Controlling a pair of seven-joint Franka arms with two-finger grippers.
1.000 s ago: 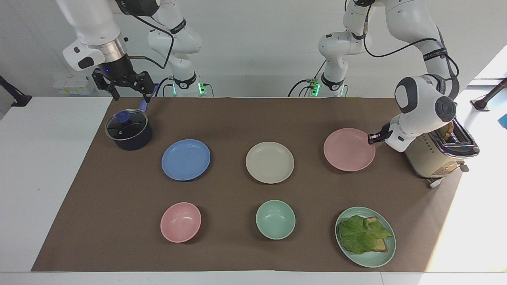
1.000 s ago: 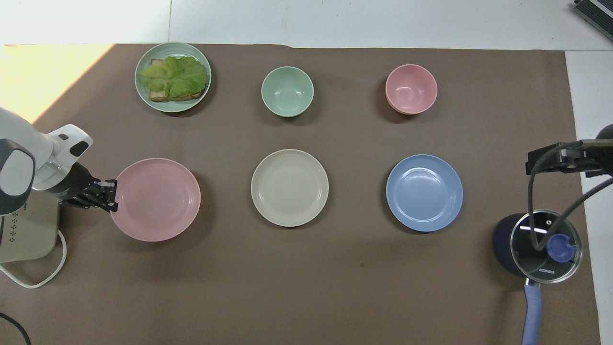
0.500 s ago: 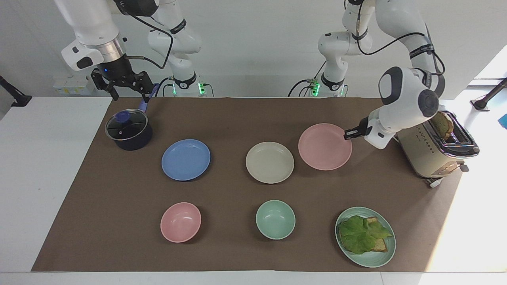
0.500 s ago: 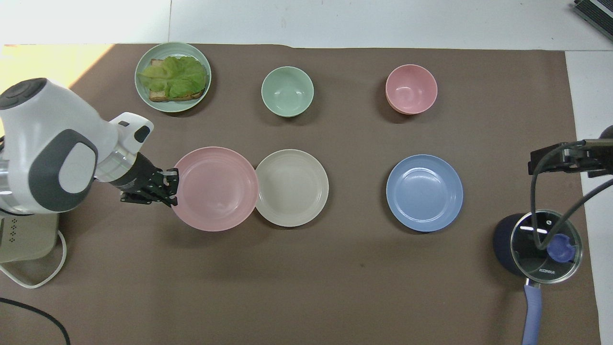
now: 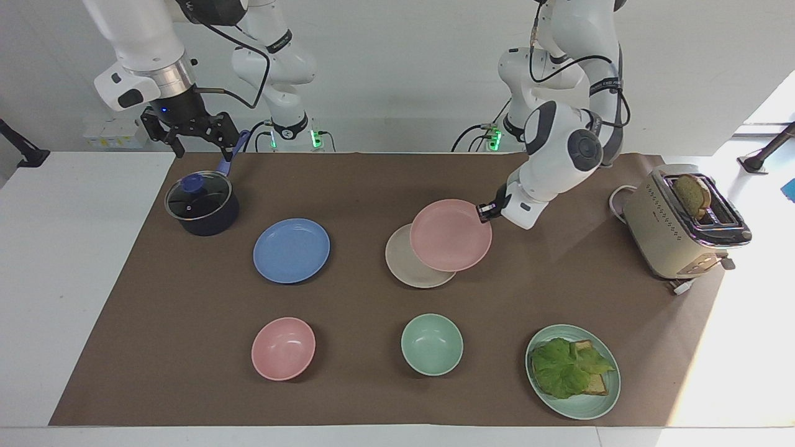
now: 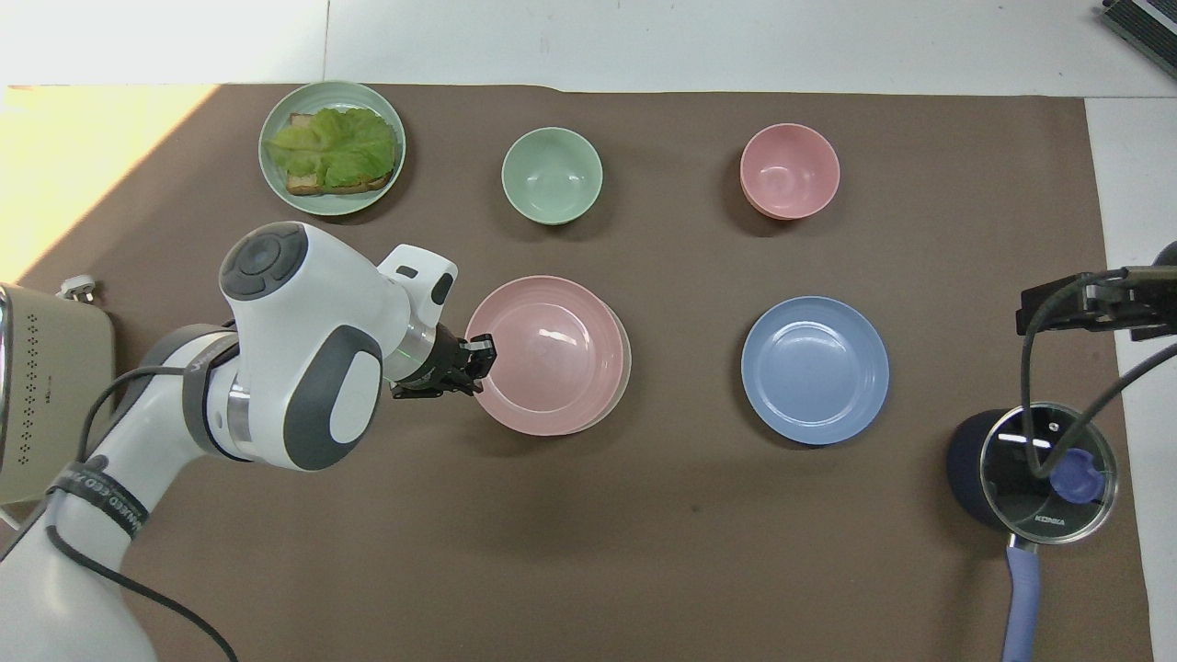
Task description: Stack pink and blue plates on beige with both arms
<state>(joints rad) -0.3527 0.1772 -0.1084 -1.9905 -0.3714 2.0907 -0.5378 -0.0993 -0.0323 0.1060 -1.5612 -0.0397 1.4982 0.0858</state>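
Change: Now that my left tool (image 5: 483,212) has carried the pink plate (image 5: 451,234) in from the toaster (image 5: 680,226), it hangs over the beige plate (image 5: 405,266), pinched at its rim.
Meaning: I judge lowering and release come next.
Blue plate (image 5: 291,250): on the worktop (image 5: 372,180), toward the right arm's end.
Right tool (image 5: 192,131): spread, waiting above the lidded saucepan (image 5: 202,202).
Materials: round, shallow, glossy plates.
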